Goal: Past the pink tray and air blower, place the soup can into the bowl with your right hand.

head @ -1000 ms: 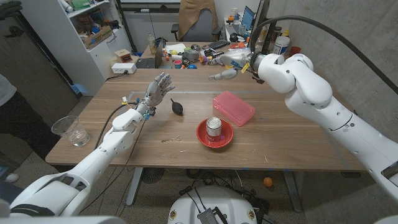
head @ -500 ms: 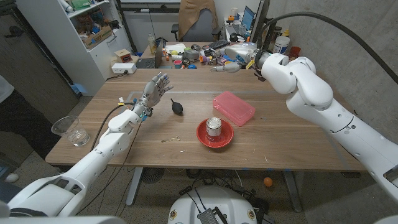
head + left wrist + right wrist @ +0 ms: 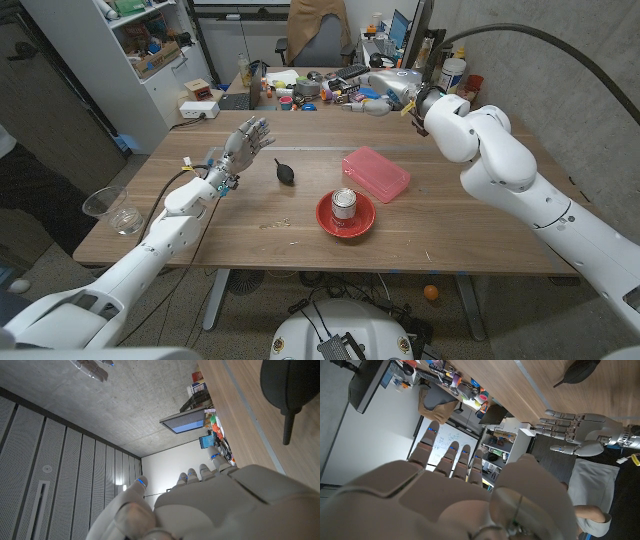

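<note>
Soup can (image 3: 343, 204) is standing upright inside the red bowl (image 3: 346, 214) on the wooden table (image 3: 450, 235), with the pink tray (image 3: 376, 173) just behind the bowl, the black air blower (image 3: 283, 171) farther left, while the right hand (image 3: 375, 106), fingers extended and empty, is hovering above the far edge, and the left hand (image 3: 243, 143) is standing spread, holding nothing.
</note>
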Controlling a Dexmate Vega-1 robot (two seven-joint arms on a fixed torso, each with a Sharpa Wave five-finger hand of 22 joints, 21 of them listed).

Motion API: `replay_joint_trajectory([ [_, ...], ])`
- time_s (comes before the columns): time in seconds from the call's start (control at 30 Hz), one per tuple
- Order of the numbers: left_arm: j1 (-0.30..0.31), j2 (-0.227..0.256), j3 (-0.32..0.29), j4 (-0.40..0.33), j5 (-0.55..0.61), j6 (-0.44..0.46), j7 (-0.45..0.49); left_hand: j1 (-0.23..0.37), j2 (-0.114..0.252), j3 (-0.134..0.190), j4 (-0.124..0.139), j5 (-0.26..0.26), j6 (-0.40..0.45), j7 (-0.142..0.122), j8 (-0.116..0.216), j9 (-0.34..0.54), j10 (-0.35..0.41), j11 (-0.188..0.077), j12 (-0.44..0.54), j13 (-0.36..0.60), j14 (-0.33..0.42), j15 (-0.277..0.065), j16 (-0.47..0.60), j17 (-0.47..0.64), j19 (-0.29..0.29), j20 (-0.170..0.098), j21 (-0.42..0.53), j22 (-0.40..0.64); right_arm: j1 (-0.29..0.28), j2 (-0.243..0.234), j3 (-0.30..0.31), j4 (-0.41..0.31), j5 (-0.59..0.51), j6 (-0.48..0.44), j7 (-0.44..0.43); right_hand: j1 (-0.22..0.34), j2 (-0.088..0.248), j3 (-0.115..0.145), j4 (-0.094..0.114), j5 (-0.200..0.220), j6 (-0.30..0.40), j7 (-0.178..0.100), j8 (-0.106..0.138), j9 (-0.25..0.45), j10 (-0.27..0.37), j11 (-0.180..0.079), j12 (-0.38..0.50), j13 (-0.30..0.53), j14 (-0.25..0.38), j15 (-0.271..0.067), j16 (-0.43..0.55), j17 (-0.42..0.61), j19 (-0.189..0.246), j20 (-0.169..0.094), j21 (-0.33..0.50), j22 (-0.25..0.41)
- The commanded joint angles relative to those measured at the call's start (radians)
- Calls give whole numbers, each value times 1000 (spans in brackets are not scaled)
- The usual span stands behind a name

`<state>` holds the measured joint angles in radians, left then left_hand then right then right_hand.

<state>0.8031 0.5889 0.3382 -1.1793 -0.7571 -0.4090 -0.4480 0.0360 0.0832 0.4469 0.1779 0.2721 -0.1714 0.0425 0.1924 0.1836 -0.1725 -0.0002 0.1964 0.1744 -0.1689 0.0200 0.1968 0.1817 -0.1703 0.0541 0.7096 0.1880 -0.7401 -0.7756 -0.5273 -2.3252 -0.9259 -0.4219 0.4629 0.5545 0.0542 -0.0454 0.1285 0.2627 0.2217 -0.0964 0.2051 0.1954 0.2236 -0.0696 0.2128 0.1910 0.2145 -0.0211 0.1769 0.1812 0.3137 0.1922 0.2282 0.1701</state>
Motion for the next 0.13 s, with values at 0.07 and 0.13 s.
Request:
replay_joint_trajectory([
  [0.07, 43, 20, -26, -28, -21, -37, -24, 2, 74, -1, 0, 4, -41, -3, -1, 2, -72, 4, -1, 5, -50, -1, -2, 3, -74, 4, -7, 4, -46, -20, 0, -66, -26, -63, -26, -8, 2, -9, 0, 4, 11, -3, 3, 1, 8, 3, 7, 0, 15, 1, 8, 1, 17, -11, 3, 4],
  [0.13, 44, 16, -31, -22, -25, -51, -28, 2, 74, -1, 0, 4, -41, -3, -1, 2, -72, 3, -1, 5, -50, -1, -2, 3, -74, 4, -7, 4, -49, -24, 0, -73, -33, -60, -28, -8, 2, -9, 0, 4, 10, -3, 3, 1, 8, 4, 7, 0, 16, 0, 8, 1, 20, -11, 3, 4],
])
